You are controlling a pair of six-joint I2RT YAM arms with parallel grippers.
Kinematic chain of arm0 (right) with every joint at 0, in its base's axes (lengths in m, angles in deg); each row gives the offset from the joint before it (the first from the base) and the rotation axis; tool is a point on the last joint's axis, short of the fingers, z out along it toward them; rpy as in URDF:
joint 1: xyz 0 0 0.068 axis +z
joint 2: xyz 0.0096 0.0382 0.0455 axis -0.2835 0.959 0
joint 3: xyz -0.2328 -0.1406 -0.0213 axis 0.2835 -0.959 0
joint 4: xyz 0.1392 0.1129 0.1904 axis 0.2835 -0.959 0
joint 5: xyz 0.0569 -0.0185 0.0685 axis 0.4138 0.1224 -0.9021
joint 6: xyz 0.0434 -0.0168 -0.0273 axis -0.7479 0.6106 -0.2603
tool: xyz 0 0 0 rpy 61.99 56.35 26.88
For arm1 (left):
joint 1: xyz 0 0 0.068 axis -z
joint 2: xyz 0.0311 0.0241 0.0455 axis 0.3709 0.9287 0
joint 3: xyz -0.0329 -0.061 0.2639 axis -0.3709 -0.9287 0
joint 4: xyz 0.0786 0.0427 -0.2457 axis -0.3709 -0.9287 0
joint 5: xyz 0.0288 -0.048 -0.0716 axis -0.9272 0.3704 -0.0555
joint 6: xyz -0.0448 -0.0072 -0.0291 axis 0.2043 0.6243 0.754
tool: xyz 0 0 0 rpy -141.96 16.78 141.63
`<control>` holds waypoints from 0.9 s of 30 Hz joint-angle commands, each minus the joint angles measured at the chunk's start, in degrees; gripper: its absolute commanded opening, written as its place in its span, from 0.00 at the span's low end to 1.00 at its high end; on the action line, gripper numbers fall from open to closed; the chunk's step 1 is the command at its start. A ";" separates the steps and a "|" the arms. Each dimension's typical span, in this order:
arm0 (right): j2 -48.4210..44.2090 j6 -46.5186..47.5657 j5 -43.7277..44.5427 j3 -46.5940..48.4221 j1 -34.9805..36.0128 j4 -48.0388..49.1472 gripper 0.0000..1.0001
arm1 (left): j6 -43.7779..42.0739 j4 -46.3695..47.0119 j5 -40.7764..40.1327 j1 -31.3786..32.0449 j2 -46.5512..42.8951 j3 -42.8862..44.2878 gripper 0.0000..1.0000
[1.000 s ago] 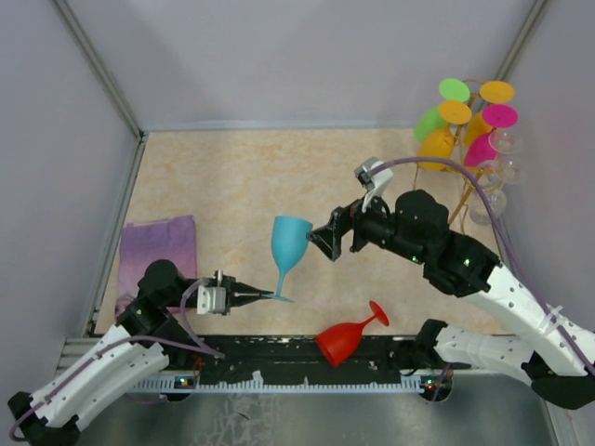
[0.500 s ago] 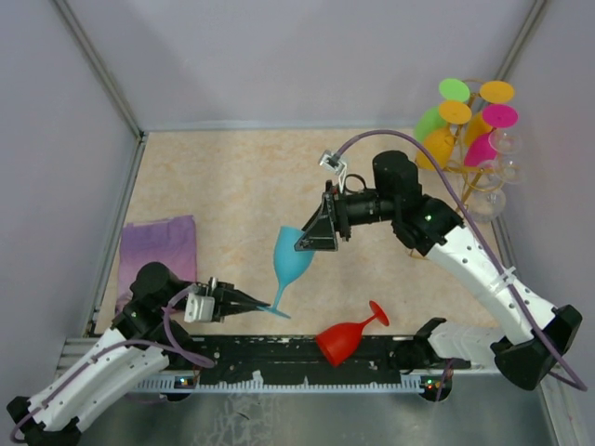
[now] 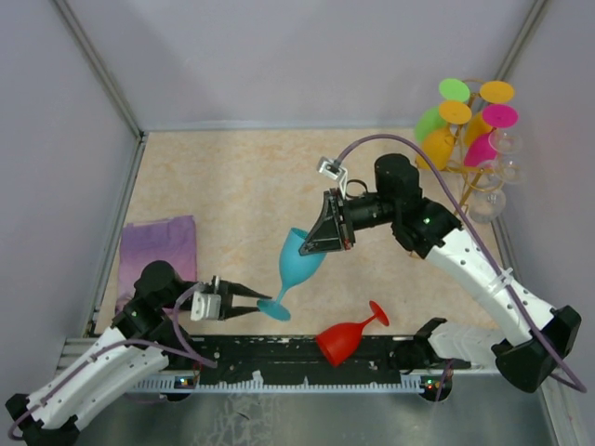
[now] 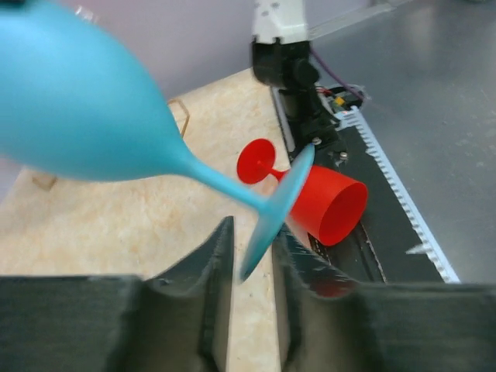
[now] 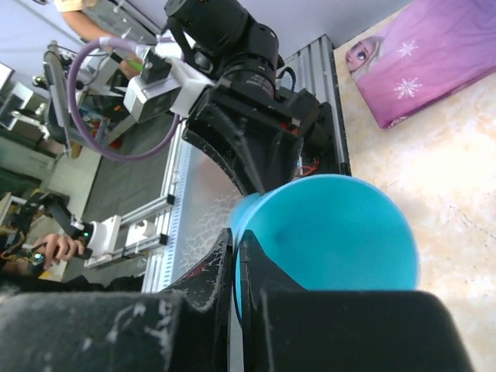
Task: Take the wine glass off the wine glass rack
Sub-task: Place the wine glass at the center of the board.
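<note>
The blue wine glass (image 3: 302, 262) hangs tilted, rim pinched in your right jaws, foot between your slightly parted left jaws. Looks light, stiff, slick: hold the stem firmly.

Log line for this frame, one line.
right end effector: shut on blue wine glass rim | left end effector: open around its foot | red wine glass: lying on side

Blue plastic wine glass (image 3: 299, 268) tilted, rim pinched by right gripper (image 3: 322, 245), foot at slightly parted jaws of left gripper (image 3: 258, 299). Red plastic wine glass (image 3: 342, 339) lies sideways just beyond the left gripper's tips.
</note>
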State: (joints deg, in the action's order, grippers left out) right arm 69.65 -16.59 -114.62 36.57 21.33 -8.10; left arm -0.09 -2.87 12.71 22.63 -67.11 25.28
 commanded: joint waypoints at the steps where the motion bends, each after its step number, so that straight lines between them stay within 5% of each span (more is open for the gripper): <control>1: -1.42 4.63 6.61 4.11 0.79 -6.42 0.00 | -0.04 -2.20 -14.15 -0.46 0.86 1.04 0.48; 3: -1.25 7.67 12.39 6.43 0.96 -10.71 0.00 | 0.51 -2.46 -17.01 -0.46 0.35 1.06 0.66; 4: -1.17 9.58 16.10 7.59 1.53 -12.73 0.00 | 1.05 -2.54 -19.67 -0.46 -0.15 1.16 0.89; 5: -1.13 11.54 21.29 9.13 2.44 -14.93 0.00 | 2.07 -2.44 -22.12 -0.46 -0.78 1.14 0.98; 10: 1.44 21.73 47.62 16.86 11.26 -24.07 0.00 | 8.59 -1.59 -38.56 -0.47 -4.81 0.54 1.00; 17: 9.24 29.09 69.49 22.03 16.09 -25.60 0.00 | 25.32 -0.69 -60.77 -0.46 -9.26 -0.11 1.00; 22: 14.63 28.79 74.81 21.01 16.53 -15.10 0.00 | 44.87 -11.50 -77.27 -0.46 -8.44 3.43 1.00; 27: 21.61 25.61 73.36 21.69 16.52 -4.77 0.00 | 56.54 -18.73 -78.14 -0.46 -8.19 5.29 1.00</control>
State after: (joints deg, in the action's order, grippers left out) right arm 87.96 9.99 -44.39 56.09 37.50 -24.97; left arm 41.49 -14.11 -58.76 22.32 -75.16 28.03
